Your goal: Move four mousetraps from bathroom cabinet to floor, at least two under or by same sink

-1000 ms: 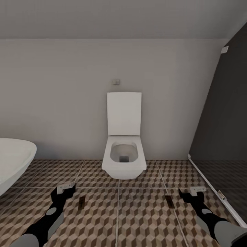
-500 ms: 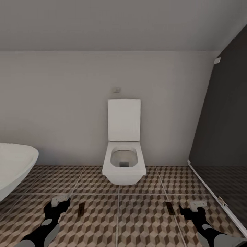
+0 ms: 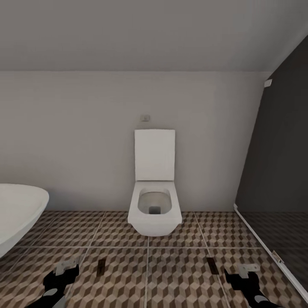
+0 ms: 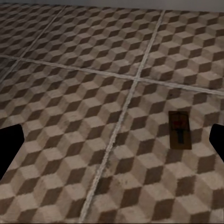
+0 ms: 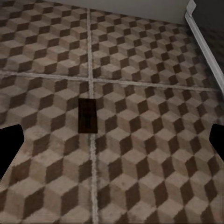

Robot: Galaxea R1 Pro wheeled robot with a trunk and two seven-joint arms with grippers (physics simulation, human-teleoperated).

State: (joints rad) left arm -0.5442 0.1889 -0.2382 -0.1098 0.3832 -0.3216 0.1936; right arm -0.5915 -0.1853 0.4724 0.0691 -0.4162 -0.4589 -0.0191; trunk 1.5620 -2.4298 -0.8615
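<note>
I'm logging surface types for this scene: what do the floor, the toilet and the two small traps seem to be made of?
The bathroom floor looks like matte ceramic tile: printed cube pattern, pale grout lines. The toilet seems glazed white ceramic, smooth with soft shading. The mousetrap in the left wrist view looks like a flat brown wooden board with dark wire and a red mark; the other mousetrap is too dark to judge.

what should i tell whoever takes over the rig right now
Left gripper and right gripper: both open and empty, low over the floor.
Two mousetraps lie flat on the tiles in front of the toilet: one by the left gripper, one by the right.
Done: two traps on the floor.
Left: two more traps; at least two must sit by the sink.
</note>
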